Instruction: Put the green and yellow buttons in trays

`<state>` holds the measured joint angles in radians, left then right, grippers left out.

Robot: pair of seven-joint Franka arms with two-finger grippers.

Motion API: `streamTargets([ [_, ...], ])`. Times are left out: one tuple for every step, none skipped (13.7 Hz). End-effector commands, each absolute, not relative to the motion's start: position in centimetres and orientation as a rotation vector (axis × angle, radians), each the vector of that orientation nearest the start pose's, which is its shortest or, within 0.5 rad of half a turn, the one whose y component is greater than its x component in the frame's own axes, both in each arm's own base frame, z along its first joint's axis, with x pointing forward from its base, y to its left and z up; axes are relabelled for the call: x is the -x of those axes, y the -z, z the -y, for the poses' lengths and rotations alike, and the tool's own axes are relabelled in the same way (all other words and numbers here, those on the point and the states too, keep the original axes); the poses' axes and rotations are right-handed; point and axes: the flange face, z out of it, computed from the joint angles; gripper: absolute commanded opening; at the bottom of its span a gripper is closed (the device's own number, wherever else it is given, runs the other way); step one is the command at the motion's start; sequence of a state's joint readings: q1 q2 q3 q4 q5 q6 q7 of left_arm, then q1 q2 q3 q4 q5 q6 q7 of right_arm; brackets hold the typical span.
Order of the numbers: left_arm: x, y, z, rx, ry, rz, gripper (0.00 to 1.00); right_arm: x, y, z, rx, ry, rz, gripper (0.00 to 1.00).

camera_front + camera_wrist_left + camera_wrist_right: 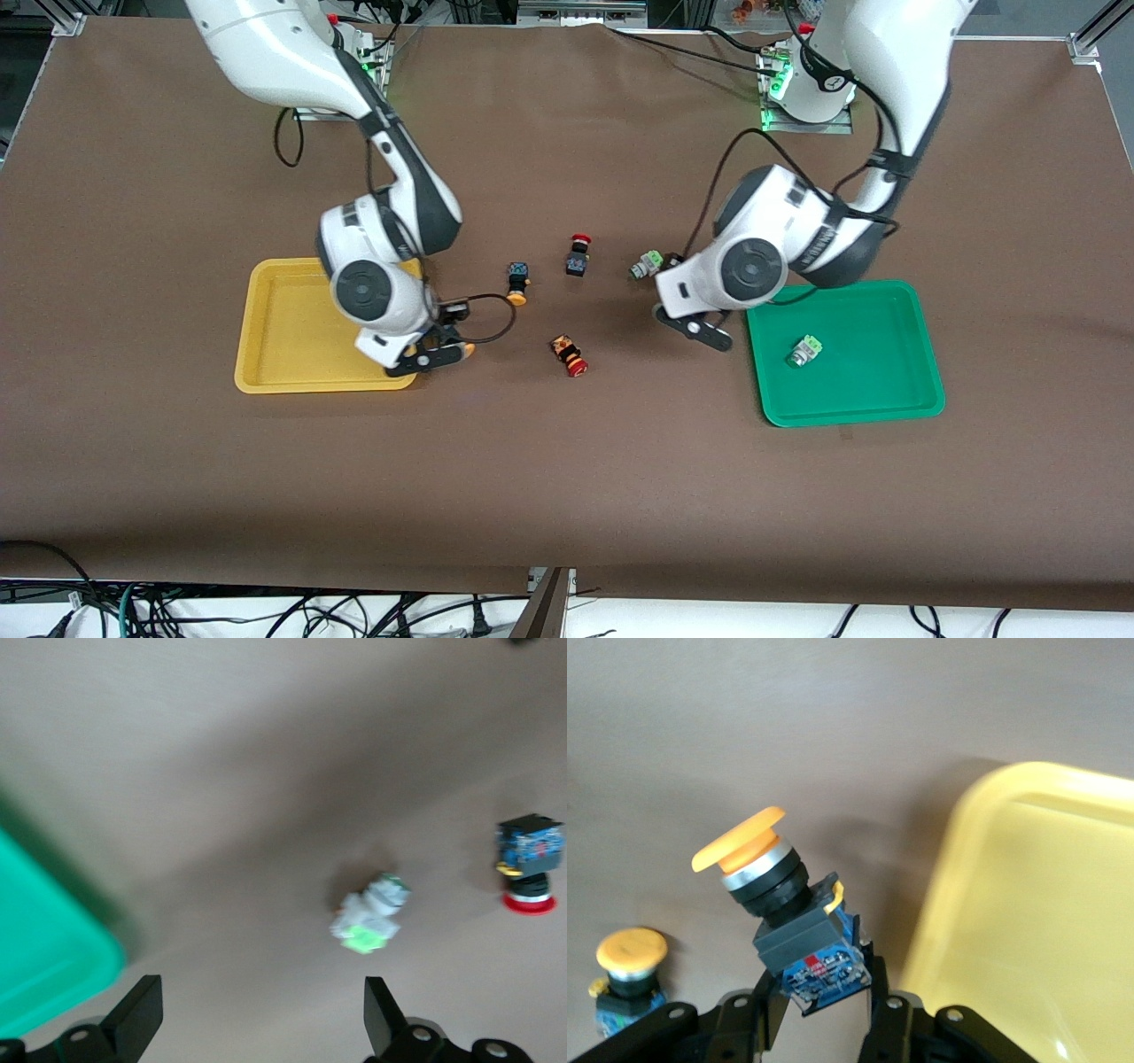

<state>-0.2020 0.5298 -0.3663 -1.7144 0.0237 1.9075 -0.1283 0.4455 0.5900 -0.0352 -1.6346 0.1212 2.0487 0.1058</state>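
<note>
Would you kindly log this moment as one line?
right gripper: shut on yellow button beside yellow tray | left gripper: open, empty | green tray: one green button

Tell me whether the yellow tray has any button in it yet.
Empty, as far as shown: the yellow tray has a bare floor. The right hand holds a yellow button beside its rim, not inside.

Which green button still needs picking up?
Start at the green tray. One green button already lies inside it. The other green button lies on the brown table, off the tray toward the table's middle, beside the open left gripper.
</note>
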Motion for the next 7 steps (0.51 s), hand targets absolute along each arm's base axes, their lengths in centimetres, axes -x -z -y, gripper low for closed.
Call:
streamTargets([
  [-50.9,-24.5,32.7,3.11,-0.455,-0.658,1.0,-62.5,-29.0,-20.5,3.066,-0.299,0.475,0.01],
  [-49.9,-23.2,33.1,3.12,-0.423,-0.672,1.0,-63.0,-28.7,-17.5,3.069,-0.323,0.5,0.01],
  [-48.8,-21.9,33.9,3.128,-0.394,-0.697,1.0,-63.2,-28.2,-15.0,3.081,-0.34,0.484,0.02],
  [-48.0,-20.9,34.6,3.137,-0.364,-0.715,1.0,-63.1,-28.0,-13.0,3.092,-0.357,0.444,0.02],
  [-47.7,-20.1,34.7,3.145,-0.362,-0.713,1.0,-62.0,-27.2,-12.0,3.09,-0.394,0.421,0.03],
  [-47.5,-19.9,35.1,3.143,-0.363,-0.722,1.0,-60.8,-26.1,-10.8,3.087,-0.423,0.393,0.05],
  [-46.8,-19.5,35.8,3.136,-0.375,-0.727,1.0,-59.5,-24.5,-9.9,3.087,-0.444,0.375,0.08],
])
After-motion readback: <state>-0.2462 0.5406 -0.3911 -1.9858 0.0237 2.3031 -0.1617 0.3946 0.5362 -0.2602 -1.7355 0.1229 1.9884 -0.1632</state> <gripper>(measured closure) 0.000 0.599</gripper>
